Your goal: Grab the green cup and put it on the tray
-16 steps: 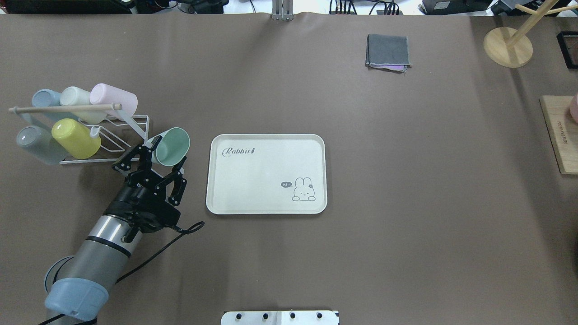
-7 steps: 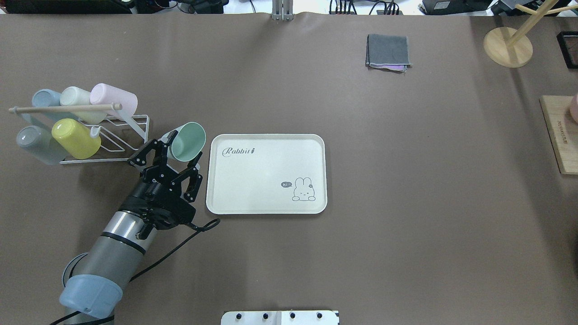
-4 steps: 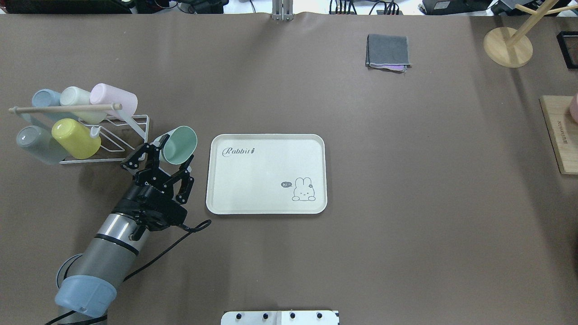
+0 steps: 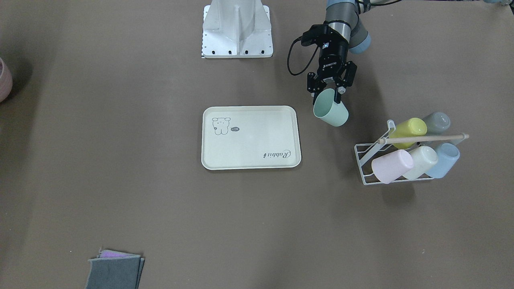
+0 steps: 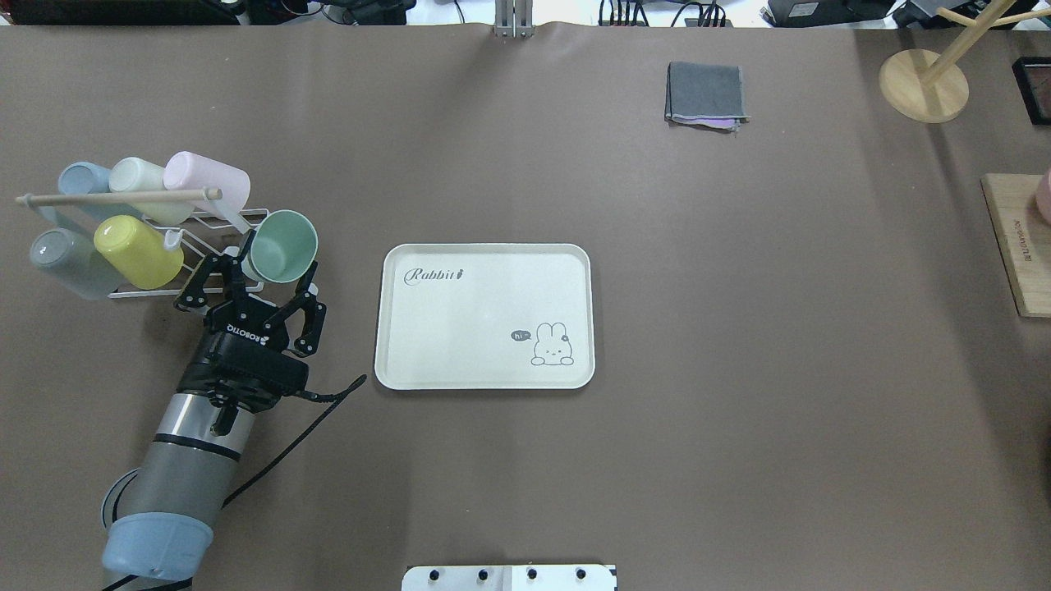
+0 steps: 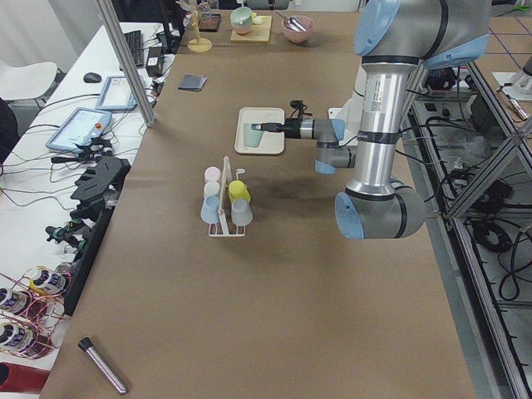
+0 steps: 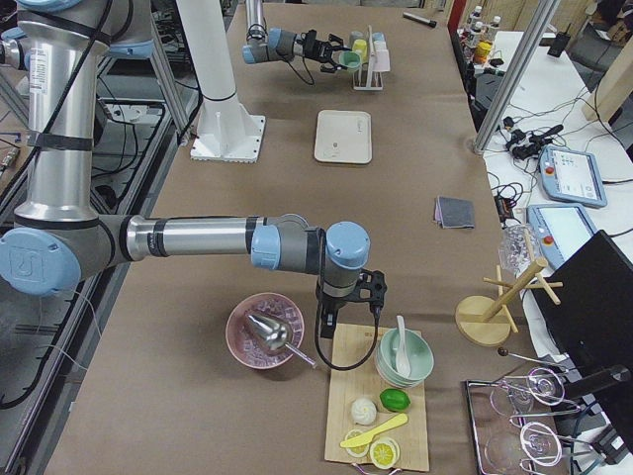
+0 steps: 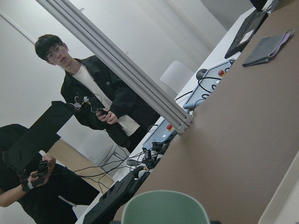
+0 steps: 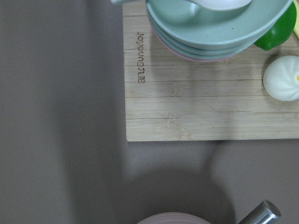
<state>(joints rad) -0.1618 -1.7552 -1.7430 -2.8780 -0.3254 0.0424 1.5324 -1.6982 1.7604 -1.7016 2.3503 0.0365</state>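
My left gripper point(image 5: 268, 268) is shut on the green cup point(image 5: 284, 245), a pale mint tumbler. It holds the cup off the table between the cup rack and the tray, the cup's mouth turned up toward the overhead camera. The front-facing view shows the left gripper point(image 4: 328, 91) and the green cup point(image 4: 331, 109) right of the tray. The cup's rim point(image 8: 163, 207) fills the bottom of the left wrist view. The cream tray point(image 5: 484, 295) with "Rabbit" script lies empty at the table's middle. My right gripper point(image 7: 348, 295) shows only in the exterior right view, far off by a wooden board; it is wide open.
A white wire rack point(image 5: 234, 238) with a wooden rod holds pink, cream, blue, yellow-green and grey cups, close to the held cup. A folded grey cloth point(image 5: 706, 94), a wooden stand point(image 5: 924, 86) and a wooden board point(image 5: 1018, 246) lie at the far right. The board point(image 9: 196, 102) bears stacked bowls.
The left gripper, after carrying the green cup right toward the tray, has swung it back left toward the rack. The cup's mouth now faces more upward.
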